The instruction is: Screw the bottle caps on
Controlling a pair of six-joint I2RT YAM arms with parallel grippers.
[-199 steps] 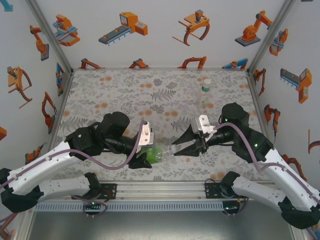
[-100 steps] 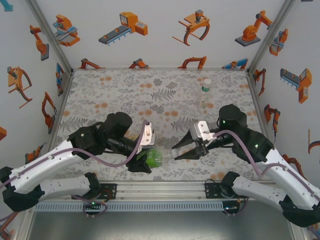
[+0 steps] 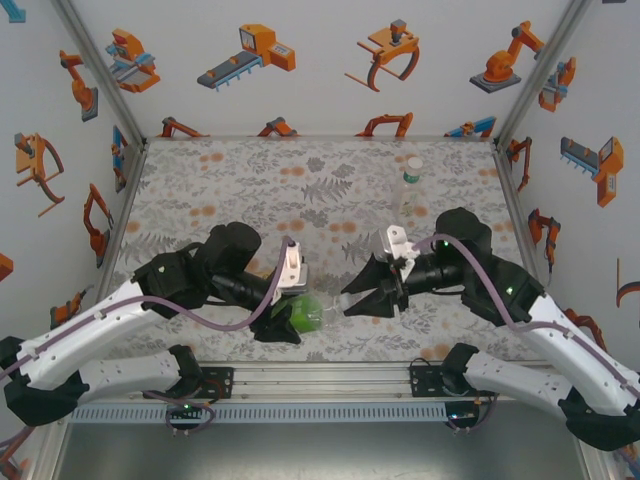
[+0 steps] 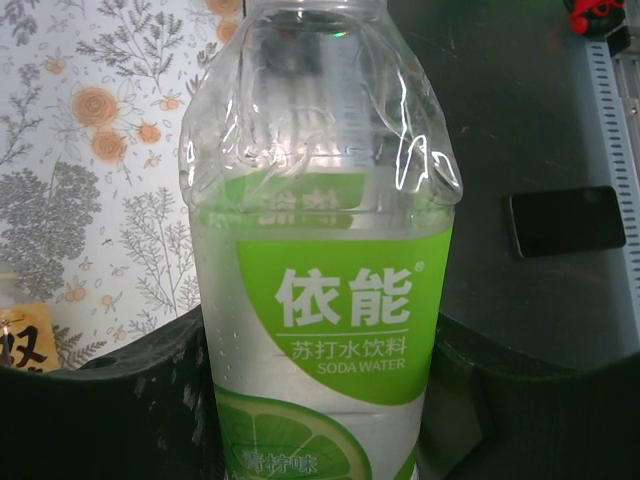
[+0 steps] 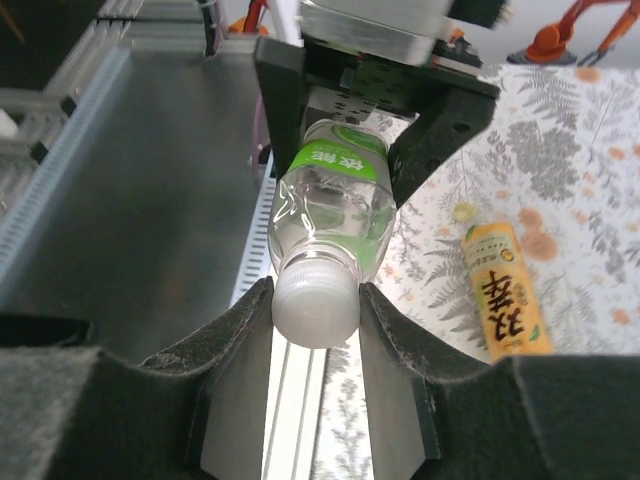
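- Desk (image 3: 250,180): flat surface with a grey leaf print and orange flowers. A ribbed metal rail runs along its near edge.
- Left gripper (image 3: 288,312): black jaws clamped on the body of the green-label bottle (image 3: 306,316), one jaw on each side of the label in the left wrist view.
- Right gripper (image 5: 316,290): black jaws with matte, grainy padding, closed against both sides of the whitish cap (image 5: 314,306).
- Green-label bottle (image 4: 320,250): thin clear plastic, dented and creased at the shoulder, round in section. It is held tilted above the near edge of the desk, between the two grippers, neck toward the right gripper.
- Slim clear bottle (image 3: 410,186): upright near the far right corner of the desk, well apart from both grippers.
- Amber bottle (image 5: 505,290): lies on its side on the desk, yellow label up.
- Whitish cap: short ribbed cylinder, seated on the neck of the green-label bottle.
- Yellowish cap (image 5: 463,212): small round disc on the desk, just beyond the amber bottle.
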